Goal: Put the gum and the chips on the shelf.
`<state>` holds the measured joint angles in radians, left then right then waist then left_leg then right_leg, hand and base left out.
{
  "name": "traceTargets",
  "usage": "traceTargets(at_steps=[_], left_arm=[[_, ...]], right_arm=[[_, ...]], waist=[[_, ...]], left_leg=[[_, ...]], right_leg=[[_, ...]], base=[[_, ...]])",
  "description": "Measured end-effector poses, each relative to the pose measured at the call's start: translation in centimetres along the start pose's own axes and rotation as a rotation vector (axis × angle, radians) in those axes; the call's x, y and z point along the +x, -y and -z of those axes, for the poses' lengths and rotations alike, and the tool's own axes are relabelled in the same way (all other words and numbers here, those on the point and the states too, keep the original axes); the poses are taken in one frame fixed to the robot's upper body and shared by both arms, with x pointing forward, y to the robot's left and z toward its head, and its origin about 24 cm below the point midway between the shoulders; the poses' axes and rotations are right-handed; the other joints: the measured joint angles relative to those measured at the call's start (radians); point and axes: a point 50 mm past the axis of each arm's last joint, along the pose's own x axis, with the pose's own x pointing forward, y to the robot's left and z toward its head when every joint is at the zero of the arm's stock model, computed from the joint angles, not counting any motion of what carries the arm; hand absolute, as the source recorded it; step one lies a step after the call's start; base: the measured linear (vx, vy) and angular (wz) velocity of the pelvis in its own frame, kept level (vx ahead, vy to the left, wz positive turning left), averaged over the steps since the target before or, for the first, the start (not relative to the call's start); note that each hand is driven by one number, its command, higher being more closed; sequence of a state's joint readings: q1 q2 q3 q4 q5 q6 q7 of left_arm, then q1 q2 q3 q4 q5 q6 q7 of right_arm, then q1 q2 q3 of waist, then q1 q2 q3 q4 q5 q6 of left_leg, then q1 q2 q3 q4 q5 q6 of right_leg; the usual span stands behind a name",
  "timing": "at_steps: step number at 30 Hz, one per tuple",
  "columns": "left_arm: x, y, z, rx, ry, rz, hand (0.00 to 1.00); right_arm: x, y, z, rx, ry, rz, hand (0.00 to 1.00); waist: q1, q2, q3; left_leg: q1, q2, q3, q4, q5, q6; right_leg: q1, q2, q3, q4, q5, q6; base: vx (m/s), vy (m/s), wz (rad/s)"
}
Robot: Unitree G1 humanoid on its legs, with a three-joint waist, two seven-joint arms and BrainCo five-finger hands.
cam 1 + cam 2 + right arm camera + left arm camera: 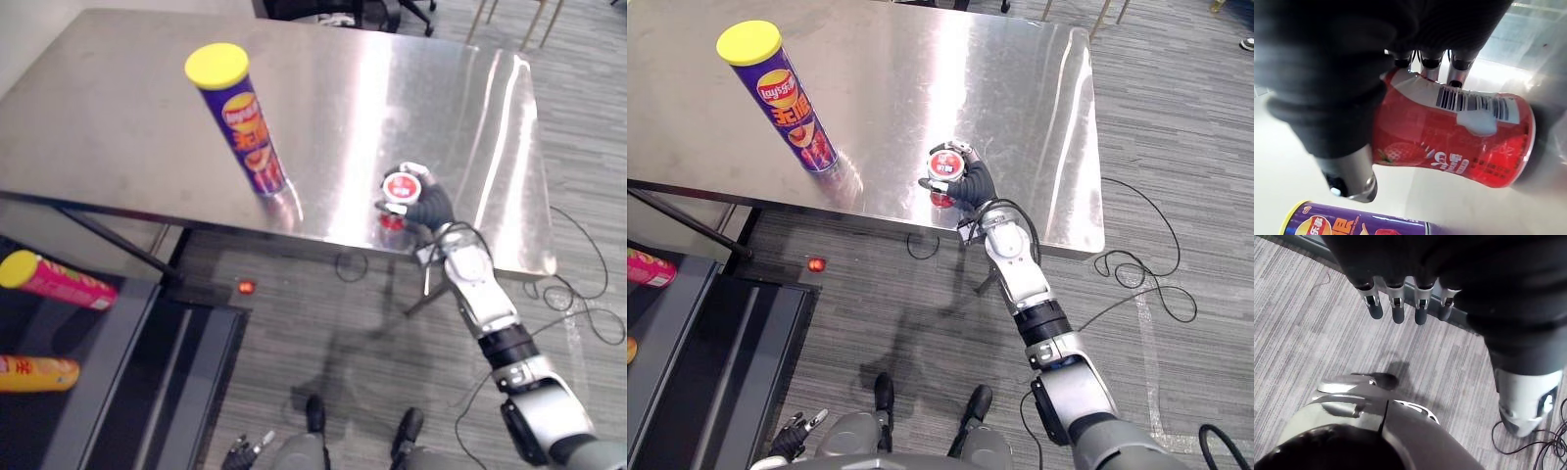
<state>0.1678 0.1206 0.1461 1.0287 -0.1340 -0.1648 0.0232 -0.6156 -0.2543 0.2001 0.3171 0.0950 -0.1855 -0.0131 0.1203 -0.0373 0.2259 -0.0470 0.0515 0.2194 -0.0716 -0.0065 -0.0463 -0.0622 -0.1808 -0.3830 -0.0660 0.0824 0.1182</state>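
Note:
The gum [401, 187] is a red tub with a white lid, near the front edge of the steel table [411, 78]. My right hand [432, 207] is curled round it from the right. In the right wrist view the gum [1459, 142] lies across the palm, held between the fingers [1430, 66] and the thumb. I cannot tell whether its base touches the table. The chips can [242, 122], purple with a yellow lid, stands upright about two hand-widths to the gum's left. My left hand [1396, 308] hangs low over the floor with relaxed fingers, holding nothing.
A dark shelf unit [127, 372] stands at the lower left, below table height. A pink can [59, 279] and an orange can [34, 372] stand on it. A small red object [245, 287] lies on the carpet under the table's front edge. Chair legs show beyond the table.

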Motion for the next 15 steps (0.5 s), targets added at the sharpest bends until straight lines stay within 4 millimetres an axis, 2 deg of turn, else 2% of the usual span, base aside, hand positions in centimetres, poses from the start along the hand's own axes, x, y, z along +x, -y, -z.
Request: traceTargets(at_steps=[3, 7, 9, 12, 15], left_arm=[[0.0, -0.1, -0.1, -0.005, 0.003, -0.007, 0.0], [0.0, -0.1, -0.2, 0.021, 0.006, -0.006, 0.0], [0.0, -0.2, 0.0, 0.025, -0.002, -0.007, 0.0], [0.0, -0.3, 0.1, 0.018, -0.007, -0.012, 0.0], [0.0, -0.5, 0.2, -0.002, -0.01, -0.017, 0.0]], right_arm=[[-1.3, 0.6, -1.1, 0.009, 0.055, 0.029, 1.0], [-3.9, 2.6, -4.3, -0.026, 0.205, 0.076, 1.0], [-5.2, 3.6, -5.5, -0.056, 0.262, 0.101, 1.0], [-6.6, 4.3, -6.0, -0.065, 0.291, 0.125, 1.0], [-7.6, 4.8, -5.4, -0.051, 0.263, 0.139, 1.0]], waist=[[-0.004, 0.0, 0.0], [-0.013, -0.001, -0.001], [-0.033, -0.001, -0.001], [-0.04, -0.005, -0.005], [-0.041, -0.009, -0.018]], left_leg=[[0.007, 0.006, -0.008, 0.004, 0.0, 0.0], [0.032, 0.009, -0.028, 0.006, -0.001, -0.001], [0.032, 0.011, -0.042, 0.006, -0.001, 0.0], [0.04, 0.006, -0.039, 0.008, -0.001, 0.0], [0.046, 0.0, -0.036, 0.004, 0.003, 0.007]], right_leg=[[0.015, -0.001, -0.001, -0.002, 0.0, 0.0], [0.05, -0.001, -0.007, 0.004, 0.0, 0.0], [0.048, -0.003, -0.008, 0.023, -0.001, 0.001], [0.047, -0.01, -0.001, 0.036, -0.002, 0.001], [0.049, -0.015, 0.006, 0.035, -0.002, 0.001]], base=[[0.0, -0.014, 0.08], [0.0, 0.002, 0.14], [-0.04, 0.021, 0.15], [-0.06, 0.029, -0.03], [-0.07, 0.015, -0.06]])
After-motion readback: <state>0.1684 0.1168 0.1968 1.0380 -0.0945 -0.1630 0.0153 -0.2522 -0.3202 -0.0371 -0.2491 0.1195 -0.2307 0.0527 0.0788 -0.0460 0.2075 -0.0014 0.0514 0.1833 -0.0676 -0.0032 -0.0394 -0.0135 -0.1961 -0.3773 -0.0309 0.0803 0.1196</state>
